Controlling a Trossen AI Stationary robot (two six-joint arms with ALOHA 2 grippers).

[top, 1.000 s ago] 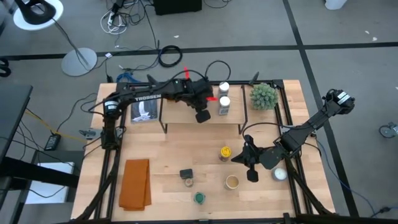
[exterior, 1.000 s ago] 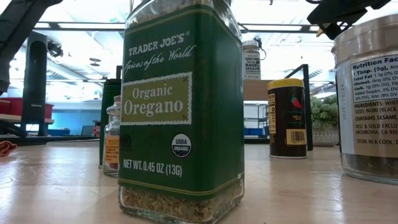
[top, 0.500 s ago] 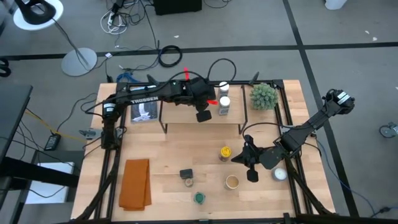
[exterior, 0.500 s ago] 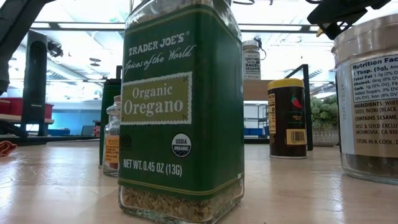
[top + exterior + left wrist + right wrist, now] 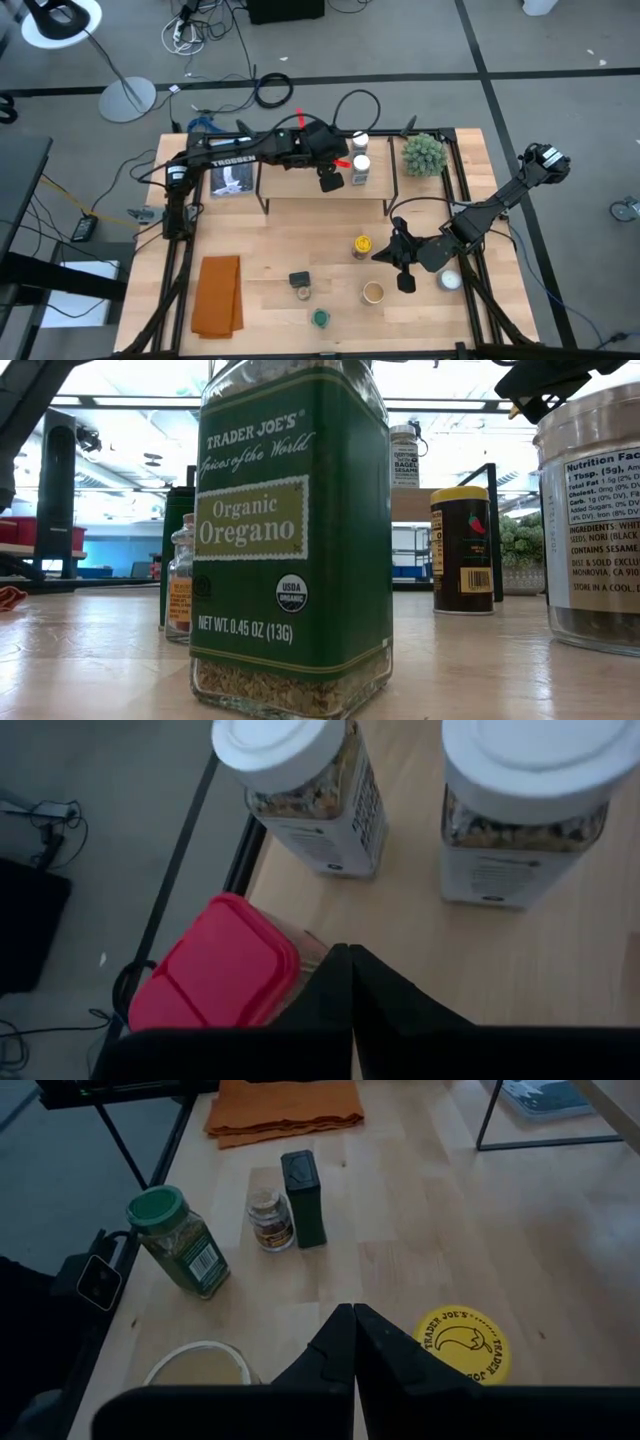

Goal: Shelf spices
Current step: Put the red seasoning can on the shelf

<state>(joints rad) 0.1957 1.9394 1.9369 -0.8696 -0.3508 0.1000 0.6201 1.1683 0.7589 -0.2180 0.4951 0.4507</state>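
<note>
The shelf (image 5: 300, 205) stands at the table's far middle. On it are two white-capped jars (image 5: 360, 165) (image 5: 530, 780) and a red tin (image 5: 341, 160) (image 5: 215, 978). My left gripper (image 5: 328, 181) (image 5: 350, 958) hovers shut over the shelf, right beside the red tin. My right gripper (image 5: 404, 272) (image 5: 353, 1316) is shut above the table. Near it stand the yellow-lidded jar (image 5: 362, 245) (image 5: 462, 1342) and the tan-lidded jar (image 5: 373, 292). A green-lidded jar (image 5: 320, 318) (image 5: 180, 1245), a dark tin (image 5: 298, 279) and a small amber jar (image 5: 268, 1218) stand on the near table. My left gripper's shut fingers (image 5: 330, 982) stand in front of the red tin's side (image 5: 290, 970), coming from above at a slant. Whether they touch the tin I cannot tell. The tin stands upright on the shelf.
A spiky green plant ball (image 5: 423, 153) sits at the far right, and a white dome (image 5: 450, 280) lies right of my right gripper. An orange cloth (image 5: 218, 295) lies near left. A picture (image 5: 232, 180) lies left of the shelf. Bare board stretches between shelf and jars.
My left gripper has risen a little over the shelf and turned at the wrist, closing fully beside the red tin. The jars and the tin stand where they stood.
</note>
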